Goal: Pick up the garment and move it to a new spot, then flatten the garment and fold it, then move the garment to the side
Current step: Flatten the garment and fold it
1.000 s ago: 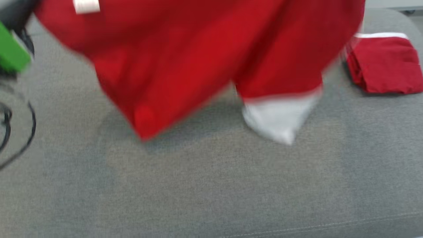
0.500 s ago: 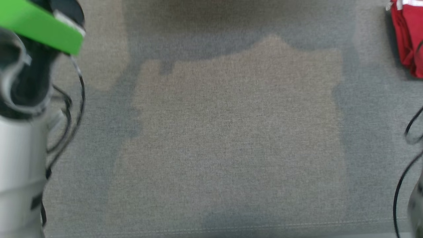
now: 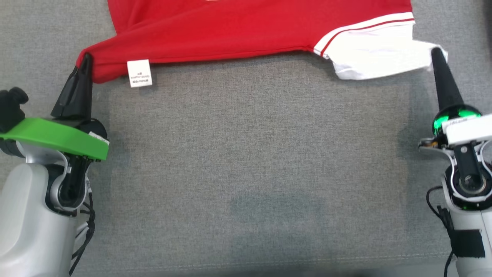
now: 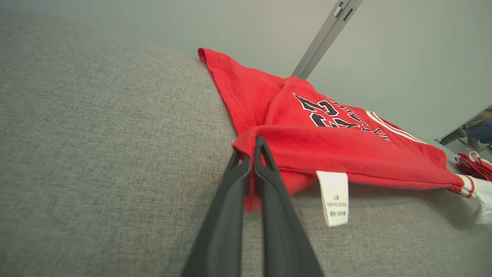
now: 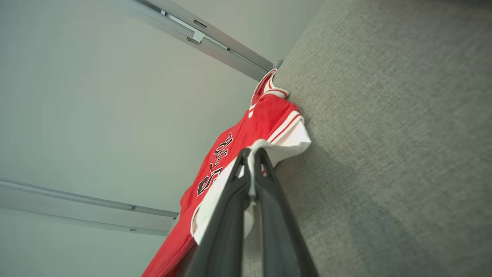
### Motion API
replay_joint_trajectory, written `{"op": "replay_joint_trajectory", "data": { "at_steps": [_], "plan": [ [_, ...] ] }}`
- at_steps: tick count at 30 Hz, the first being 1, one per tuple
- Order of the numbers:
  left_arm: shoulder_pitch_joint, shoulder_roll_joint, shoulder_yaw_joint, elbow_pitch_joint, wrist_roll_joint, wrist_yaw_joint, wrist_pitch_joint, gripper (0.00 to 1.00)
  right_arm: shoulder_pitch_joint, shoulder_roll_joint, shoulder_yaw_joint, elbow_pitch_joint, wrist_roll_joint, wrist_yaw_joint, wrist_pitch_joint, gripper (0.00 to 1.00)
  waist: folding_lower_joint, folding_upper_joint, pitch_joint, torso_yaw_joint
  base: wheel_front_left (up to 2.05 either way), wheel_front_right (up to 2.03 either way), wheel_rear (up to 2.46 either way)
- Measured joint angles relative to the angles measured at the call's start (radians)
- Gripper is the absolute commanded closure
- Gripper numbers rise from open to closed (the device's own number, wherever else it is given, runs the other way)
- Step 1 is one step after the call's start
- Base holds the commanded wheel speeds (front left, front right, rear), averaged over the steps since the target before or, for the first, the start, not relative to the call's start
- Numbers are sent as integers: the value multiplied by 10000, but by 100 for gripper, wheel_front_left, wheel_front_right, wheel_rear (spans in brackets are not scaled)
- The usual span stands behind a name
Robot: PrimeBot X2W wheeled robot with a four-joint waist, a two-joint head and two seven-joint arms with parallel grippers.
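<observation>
The garment [image 3: 238, 30] is a red shirt with white sleeves, red-and-white trim and black lettering, stretched across the far part of the grey cushion. My left gripper [image 3: 85, 57] is shut on its red corner [image 4: 250, 144] at the left, beside a white care label [image 3: 139, 73]. My right gripper [image 3: 436, 52] is shut on the white sleeve end [image 5: 255, 148] at the right. In the left wrist view the garment [image 4: 338, 130] lies partly doubled over. The right wrist view has the garment [image 5: 238, 150] running away from the fingers along the cushion.
The grey fabric cushion [image 3: 250, 173] spreads wide in front of the shirt. A second bundle of red cloth [image 4: 474, 165] lies at the far right edge in the left wrist view. Metal rails [image 5: 215, 38] run along the pale wall behind.
The head camera has swung a lot between frames. A second ago the shirt hung blurred in the air; now it is drawn out across the cushion between both grippers.
</observation>
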Motion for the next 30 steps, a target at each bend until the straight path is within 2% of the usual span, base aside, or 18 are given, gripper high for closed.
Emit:
{"op": "replay_joint_trajectory", "data": {
  "at_steps": [6,10,16,24,30],
  "plan": [
    [552,-171,-278,600,6,-130,-848,100,1102,-625,504,113,-433,523,245,100,0,0,-532,-4,0,0,0],
    [1163,-270,-577,815,-31,-174,-1208,100,1973,-984,683,142,-742,610,426,100,-1,0,-972,19,0,0,0],
    [1869,-307,-742,1160,-148,-174,-1271,100,3190,-1081,1047,117,-819,700,639,100,-1,0,-1593,72,0,0,0],
    [2514,88,-669,1315,-159,-207,-1442,100,4259,-1097,1419,-4,-1016,784,721,100,-1,0,-2188,70,0,0,0],
    [2918,318,-683,1553,-123,-221,-1473,100,4499,-1542,1555,105,-2146,784,439,100,-2,0,-2444,-26,0,0,0]
  ]
}}
